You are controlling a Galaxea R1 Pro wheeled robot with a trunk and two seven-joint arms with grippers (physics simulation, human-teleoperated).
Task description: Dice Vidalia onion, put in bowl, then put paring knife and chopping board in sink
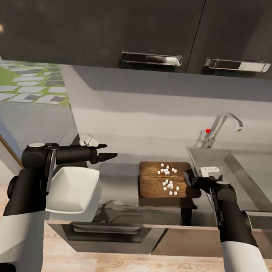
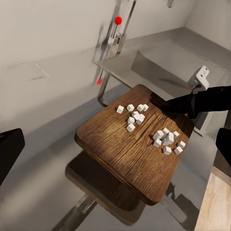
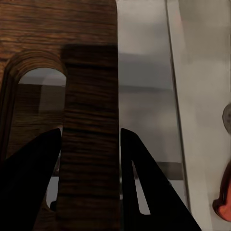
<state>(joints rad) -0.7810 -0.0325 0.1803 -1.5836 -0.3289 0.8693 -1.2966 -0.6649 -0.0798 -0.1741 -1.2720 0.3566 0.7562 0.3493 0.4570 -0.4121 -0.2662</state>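
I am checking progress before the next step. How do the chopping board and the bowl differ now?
The chopping board is brown wood and flat; the bowl is white with raised sides. The board carries the white onion pieces; the bowl looks empty. The right gripper grasps the board's handle end, lifting it, while the bowl sits free under the left gripper.

light: soft, even, moderately bright | shadows: chopping board [image 1: 168, 180] casts a dark patch on the bench [image 1: 124, 180] toward 6 o'clock | glare: bright sheen on cabinet handles [image 1: 152, 58] | blur: right wrist view soft, close-up; tap [image 2: 118, 29] smeared in left wrist view | distortion: none evident
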